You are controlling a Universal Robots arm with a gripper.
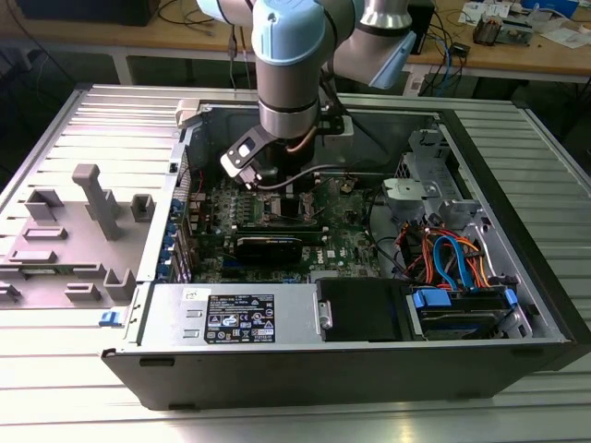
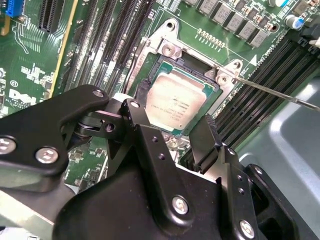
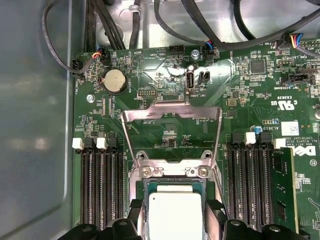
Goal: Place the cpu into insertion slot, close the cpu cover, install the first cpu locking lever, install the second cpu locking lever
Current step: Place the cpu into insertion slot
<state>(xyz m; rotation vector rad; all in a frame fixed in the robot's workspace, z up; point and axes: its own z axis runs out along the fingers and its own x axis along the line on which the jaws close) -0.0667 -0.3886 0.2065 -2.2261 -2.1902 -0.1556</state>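
The cpu [image 2: 175, 104] lies flat in the insertion slot [image 2: 189, 64], silver-grey top up, its edges square with the dark socket walls around it. In the first wrist view the cpu [image 3: 175, 216] sits low in the slot, with the slot's silvery rim and two screws just beyond one edge. The cpu cover [image 3: 170, 114] is not shut. It stands tipped back from that same edge, and the green board [image 3: 160, 75] shows through its large square window. In the second wrist view a thin metal locking lever [image 2: 275, 93] runs out from a corner of the slot, unlatched and angled away over the memory slots [image 2: 272, 75].

The jaws are spread. In both wrist views one black finger stands on each side of the slot, clear of the chip, gripping nothing. Long black memory slots [image 3: 102, 185] flank the slot on both sides, and a round coin battery [image 3: 115, 80] sits farther off on the board, past the raised cover.

In the exterior view the arm [image 1: 294, 65] reaches straight down into the open computer case [image 1: 517, 305], over the middle of the board. Orange and blue cables [image 1: 451, 258] coil on the exterior view's right. The power supply [image 1: 249, 318] fills the near side. The case lies on a slatted metal tabletop [image 1: 111, 111] beside a grey fixture [image 1: 88, 231].
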